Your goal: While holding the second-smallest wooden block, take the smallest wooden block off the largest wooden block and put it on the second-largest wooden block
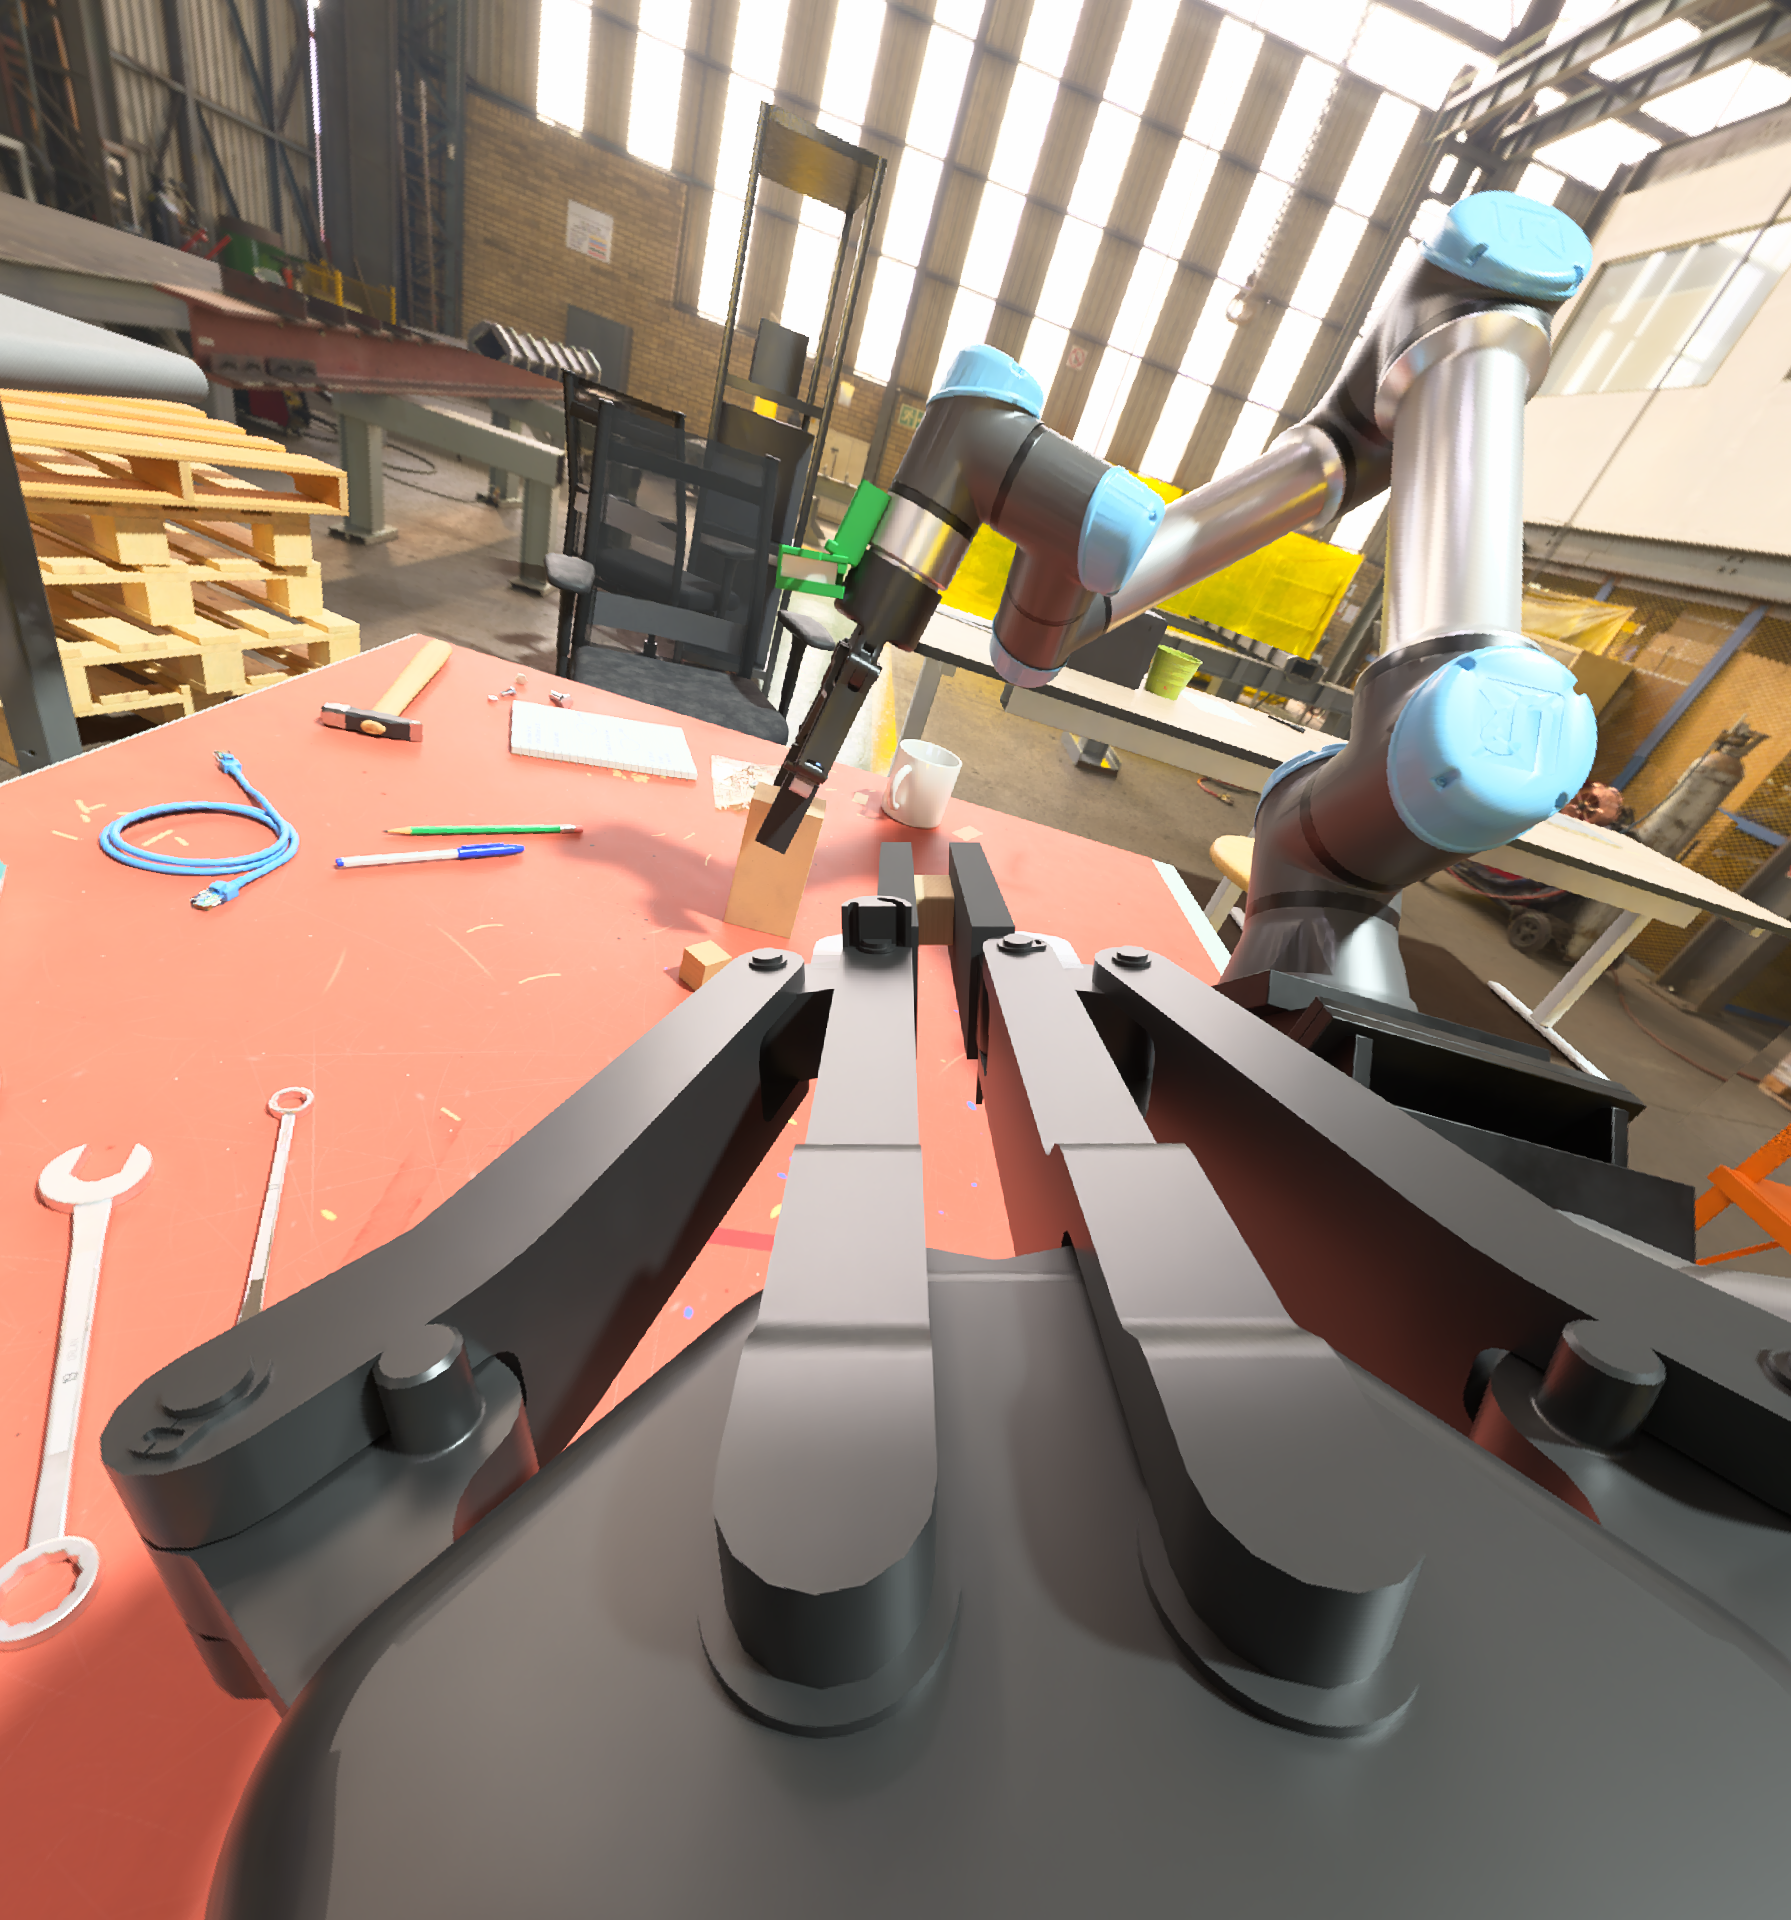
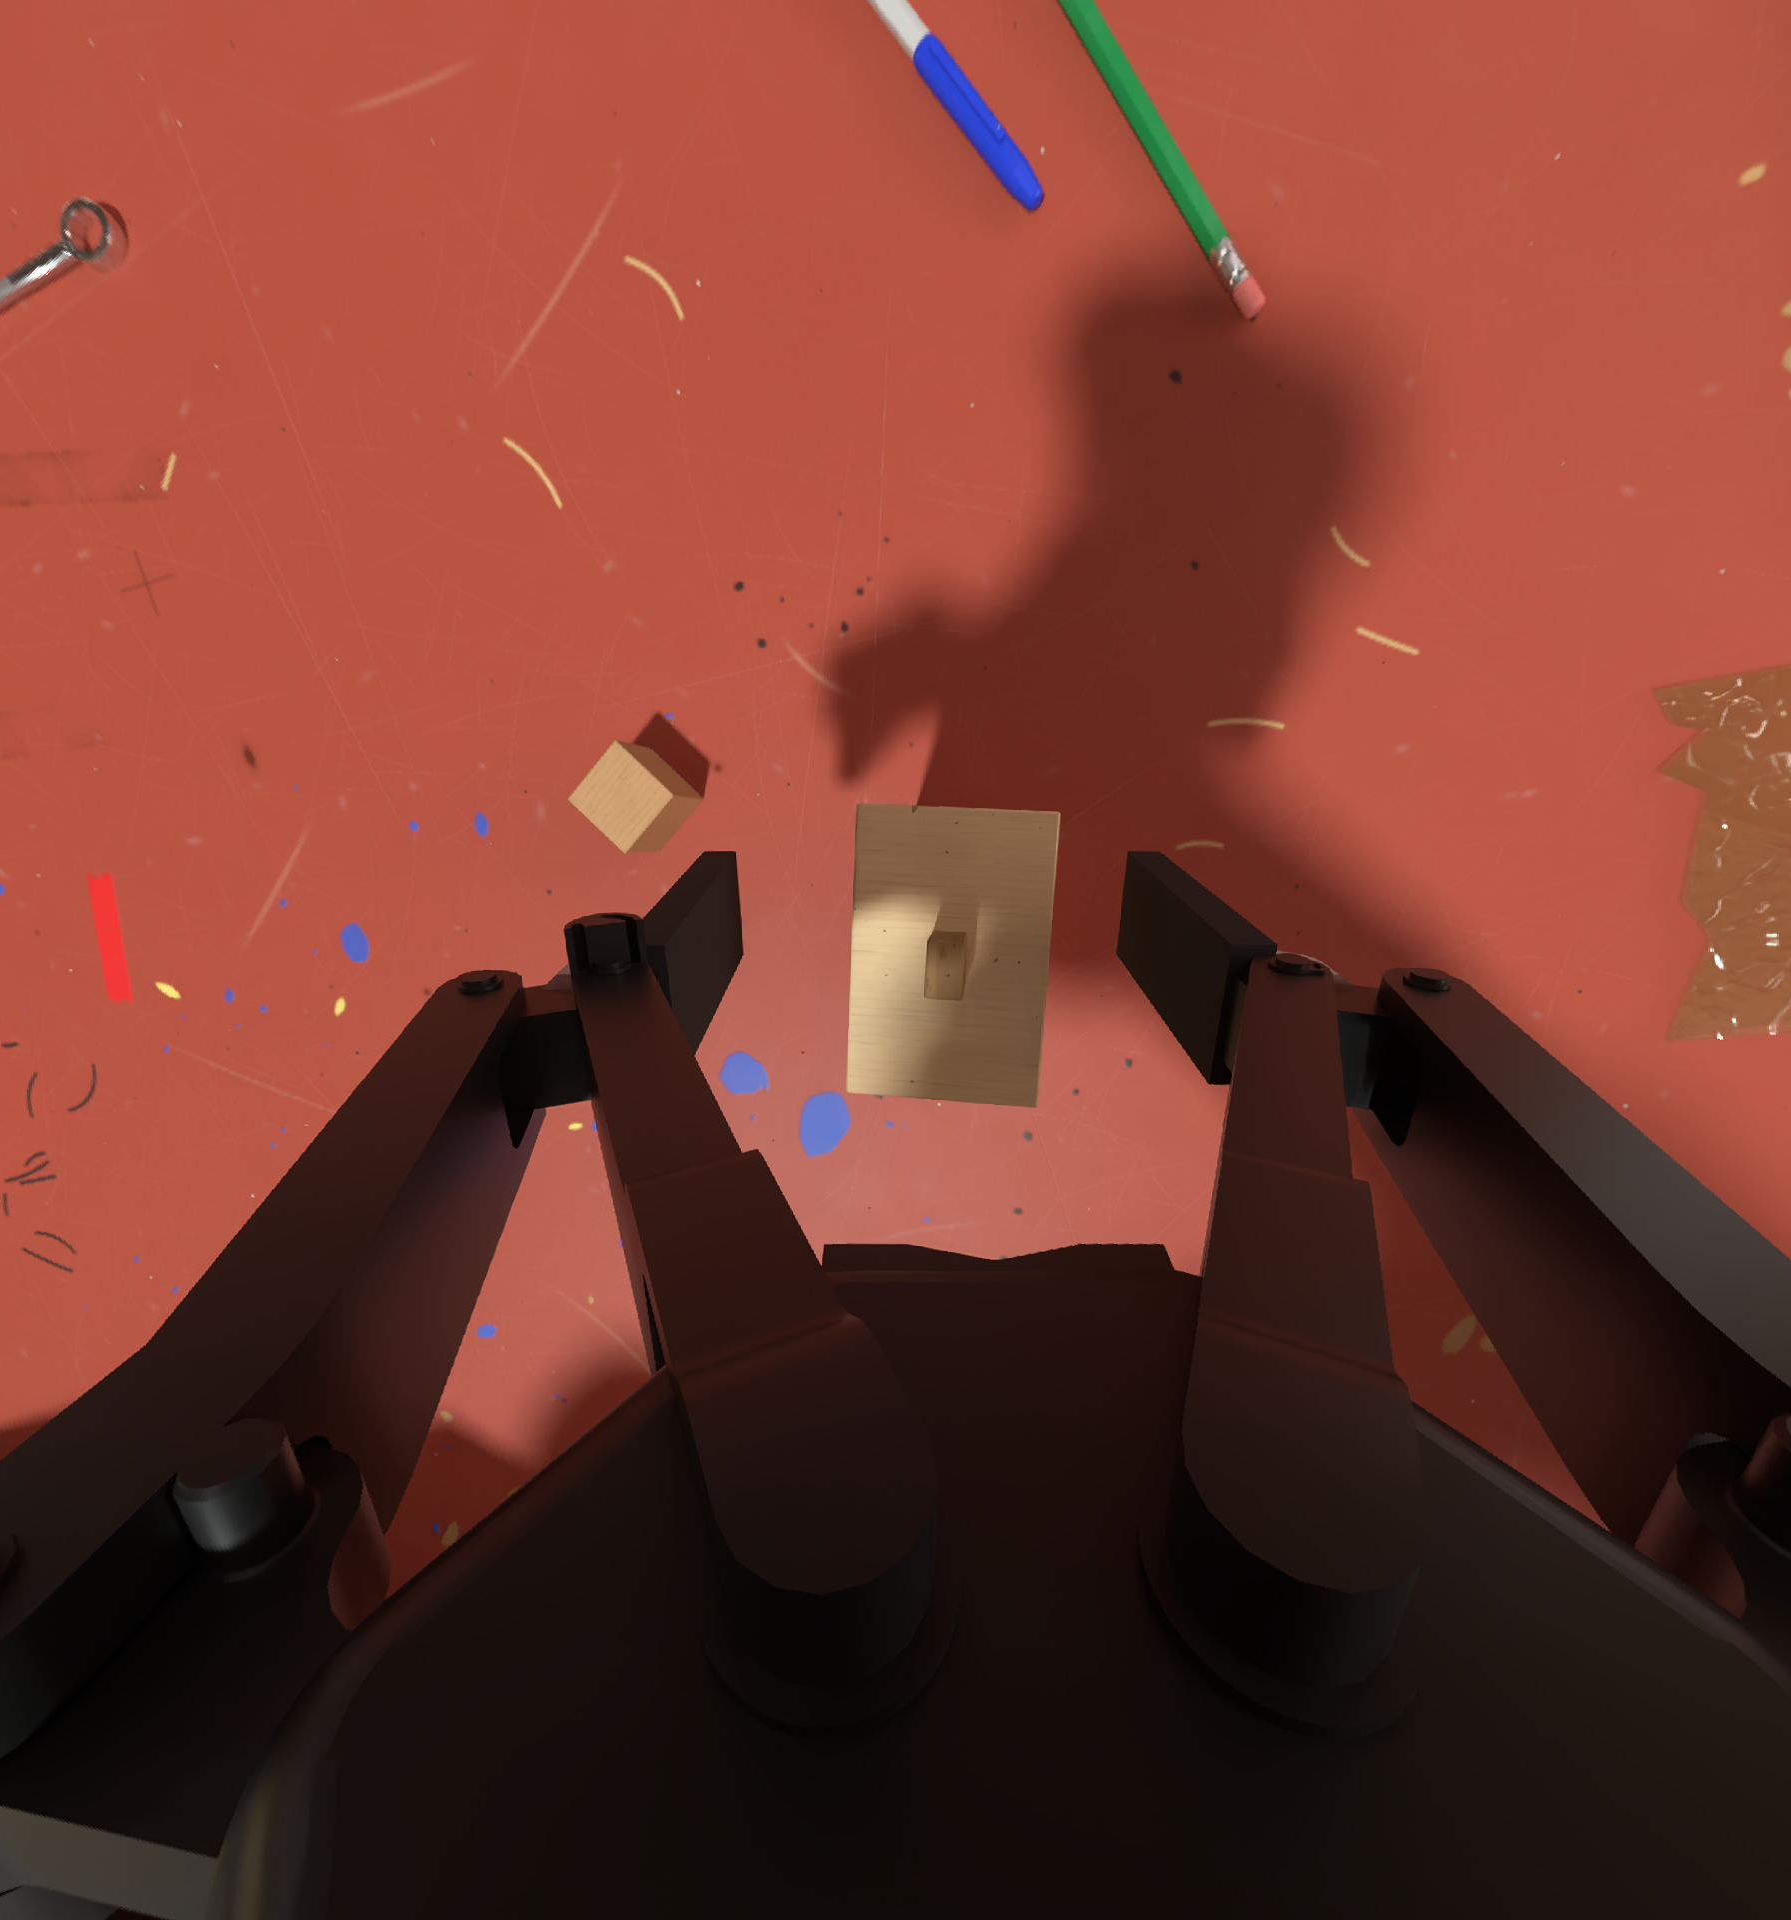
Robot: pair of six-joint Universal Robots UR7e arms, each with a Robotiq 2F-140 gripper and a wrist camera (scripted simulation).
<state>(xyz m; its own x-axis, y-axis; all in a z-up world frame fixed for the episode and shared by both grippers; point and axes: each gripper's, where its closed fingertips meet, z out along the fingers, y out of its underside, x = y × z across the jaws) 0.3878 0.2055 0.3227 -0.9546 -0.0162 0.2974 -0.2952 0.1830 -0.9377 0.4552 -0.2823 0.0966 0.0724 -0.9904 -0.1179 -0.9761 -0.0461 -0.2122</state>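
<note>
The left end effector (image 1: pixel 932 883) is pinching a small wooden block (image 1: pixel 930 902) between its pads, lifted clear of the red bench (image 1: pixel 371 997), so the holding half of the job looks done. The right end effector (image 2: pixel 932 935) is spread wide and hangs straight above the tall block (image 2: pixel 948 951), whose flat top carries the tiniest block (image 2: pixel 945 964) near its middle; that piece has not been picked up yet, so the lift and the transfer are both still to come. In the right wrist view a cube (image 2: pixel 636 795) sits on the bench at about ten o'clock from the tall block, near it but apart, and judging by size it is probably the landing spot. In the left wrist view the same cube (image 1: pixel 705 962) lies at about seven o'clock from the tall block (image 1: pixel 771 868), with the right end effector (image 1: pixel 792 810) over that block's top. The tiny block sits well in from every edge of the top face, and the spread fingers flank the whole tall block, so closing has room but must come down accurately. Between the blocks the bench is bare; a blue pen (image 2: pixel 958 94) and a green pencil (image 2: pixel 1161 156) lie far off at twelve to one o'clock, a mug (image 1: pixel 922 781) beyond. The held block hovers fairly close at hand, so the swing towards the cube needs care.
</note>
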